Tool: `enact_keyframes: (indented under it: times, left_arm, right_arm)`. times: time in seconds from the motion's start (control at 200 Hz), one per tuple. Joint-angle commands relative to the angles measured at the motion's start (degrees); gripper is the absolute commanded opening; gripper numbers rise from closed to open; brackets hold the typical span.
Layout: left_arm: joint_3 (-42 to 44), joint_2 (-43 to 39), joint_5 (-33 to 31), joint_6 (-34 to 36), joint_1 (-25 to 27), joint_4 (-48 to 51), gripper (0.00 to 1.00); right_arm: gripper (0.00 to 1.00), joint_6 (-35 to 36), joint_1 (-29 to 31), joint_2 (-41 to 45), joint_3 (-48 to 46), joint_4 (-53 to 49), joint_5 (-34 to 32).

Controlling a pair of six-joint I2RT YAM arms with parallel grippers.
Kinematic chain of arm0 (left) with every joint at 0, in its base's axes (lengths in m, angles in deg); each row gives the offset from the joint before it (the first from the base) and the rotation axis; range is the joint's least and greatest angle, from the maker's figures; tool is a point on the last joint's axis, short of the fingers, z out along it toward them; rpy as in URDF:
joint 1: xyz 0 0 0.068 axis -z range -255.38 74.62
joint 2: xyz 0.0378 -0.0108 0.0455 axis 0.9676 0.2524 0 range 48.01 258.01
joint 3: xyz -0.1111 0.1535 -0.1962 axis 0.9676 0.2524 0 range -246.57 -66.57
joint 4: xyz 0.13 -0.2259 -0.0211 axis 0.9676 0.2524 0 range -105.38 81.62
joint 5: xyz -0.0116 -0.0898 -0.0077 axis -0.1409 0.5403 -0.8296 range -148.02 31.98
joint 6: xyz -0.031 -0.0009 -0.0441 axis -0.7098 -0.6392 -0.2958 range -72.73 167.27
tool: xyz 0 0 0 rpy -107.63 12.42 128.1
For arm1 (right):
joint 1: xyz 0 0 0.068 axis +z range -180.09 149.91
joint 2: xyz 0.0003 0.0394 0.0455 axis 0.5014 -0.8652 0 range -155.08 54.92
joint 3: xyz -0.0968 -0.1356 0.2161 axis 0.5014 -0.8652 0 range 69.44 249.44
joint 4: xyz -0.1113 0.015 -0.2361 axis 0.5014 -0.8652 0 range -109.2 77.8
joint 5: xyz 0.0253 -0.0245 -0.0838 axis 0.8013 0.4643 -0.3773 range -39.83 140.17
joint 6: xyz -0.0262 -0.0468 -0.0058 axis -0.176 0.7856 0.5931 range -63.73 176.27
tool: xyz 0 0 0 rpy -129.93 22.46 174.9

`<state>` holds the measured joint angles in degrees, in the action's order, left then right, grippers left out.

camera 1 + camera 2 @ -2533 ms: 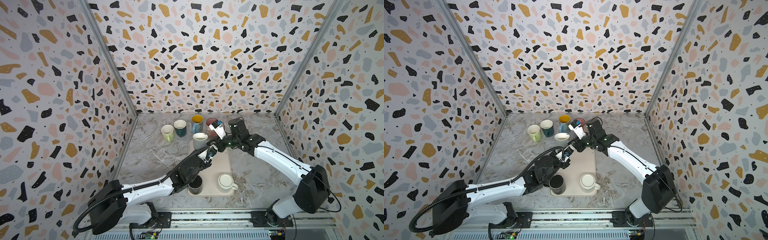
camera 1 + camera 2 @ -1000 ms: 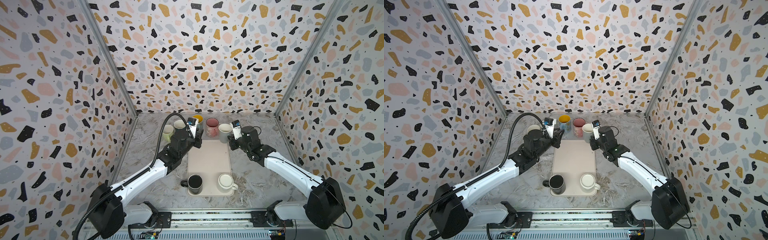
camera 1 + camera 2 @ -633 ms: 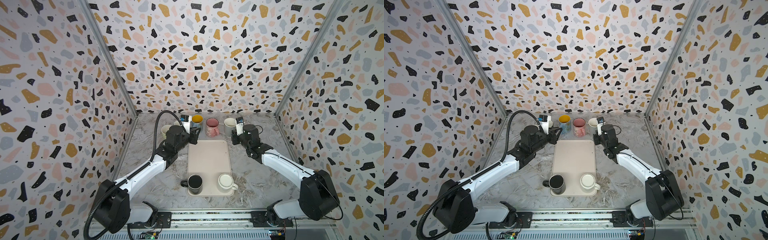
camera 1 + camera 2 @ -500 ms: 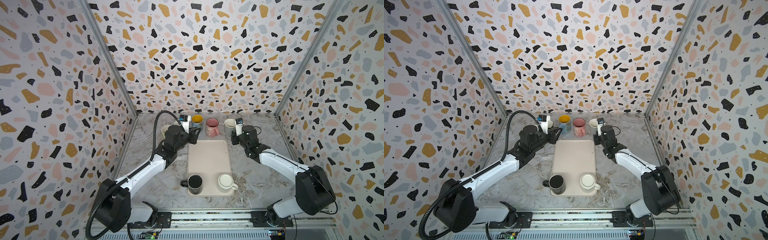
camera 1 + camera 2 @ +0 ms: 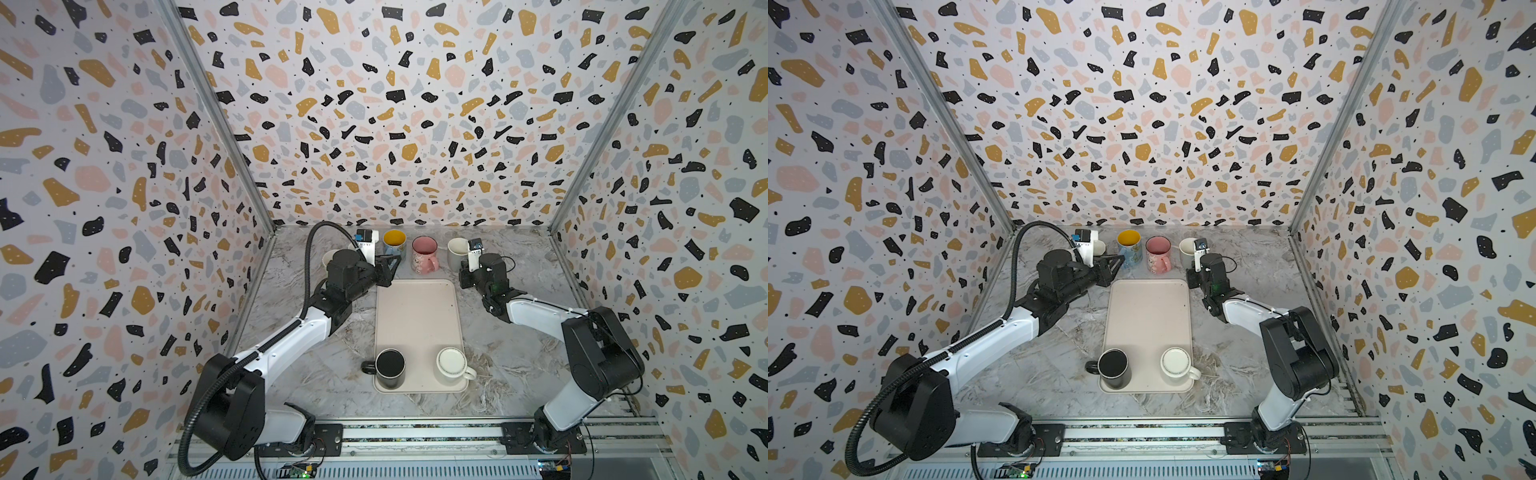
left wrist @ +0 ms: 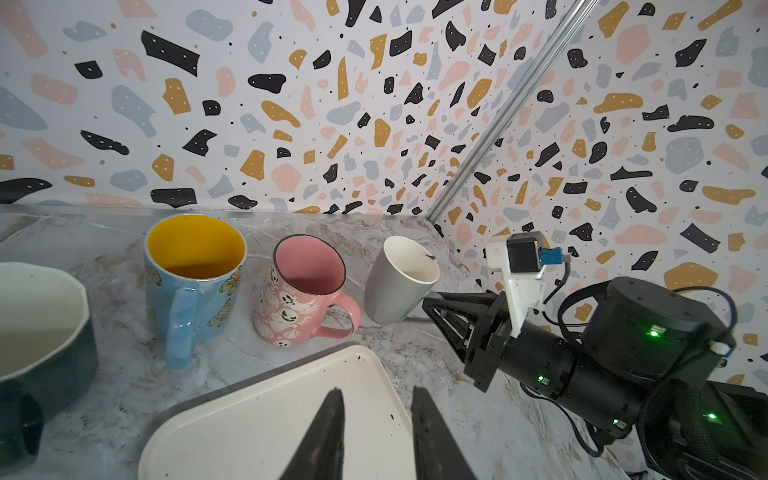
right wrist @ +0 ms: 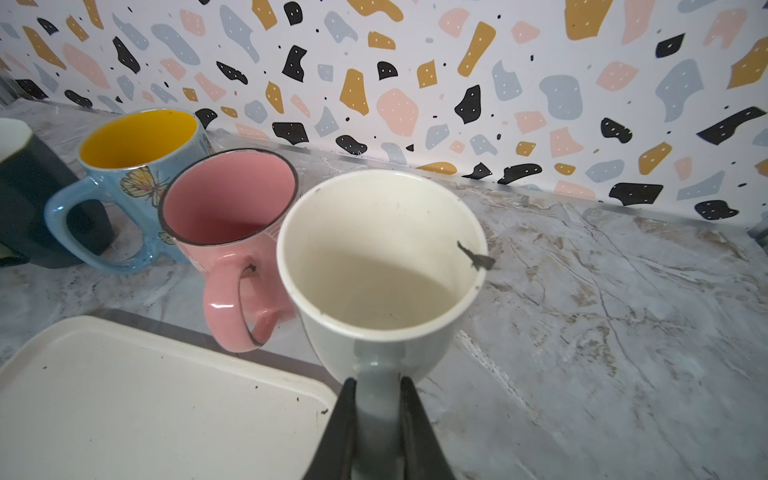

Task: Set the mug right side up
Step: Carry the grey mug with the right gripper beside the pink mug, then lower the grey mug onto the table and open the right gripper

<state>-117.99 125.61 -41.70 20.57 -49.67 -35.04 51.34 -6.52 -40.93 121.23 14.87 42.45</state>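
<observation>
In a top view, upper centre, the left arm hides most of a pale glazed mug (image 5: 329,257). The left wrist view's edge cuts off a dark green, white-lined mug (image 6: 54,374). The right gripper's (image 7: 378,380) fingers (image 7: 338,432) cover part of the grey ceramic mug's (image 7: 374,270) handle.

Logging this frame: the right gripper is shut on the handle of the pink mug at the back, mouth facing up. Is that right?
Not the pink mug: the right gripper is shut on the handle of the grey mug, mouth facing up, at the back. The right wrist view shows it. The pink mug stands free beside it.
</observation>
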Motion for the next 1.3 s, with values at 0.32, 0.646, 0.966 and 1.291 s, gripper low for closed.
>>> enact_keyframes:
  times: [0.32,0.646,0.966,1.291]
  left_arm:
    - [0.9,0.2,1.3,0.0,-0.5,-3.3,0.3]
    - [0.9,0.1,1.3,0.1,-0.7,-3.3,0.31]
    - [1.0,-0.2,1.2,0.1,-0.8,-3.2,0.31]
    - [0.8,0.4,1.7,0.0,-0.8,-3.8,0.31]
  right_arm:
    - [0.0,-0.4,-0.2,-3.4,2.3,13.1,0.3]
    - [0.0,-0.8,-0.2,-6.3,2.4,15.5,-0.1]
    - [0.0,-0.7,-0.2,-8.6,2.9,16.9,-0.6]
    - [0.0,-1.3,-0.1,-10.3,2.3,18.1,-1.5]
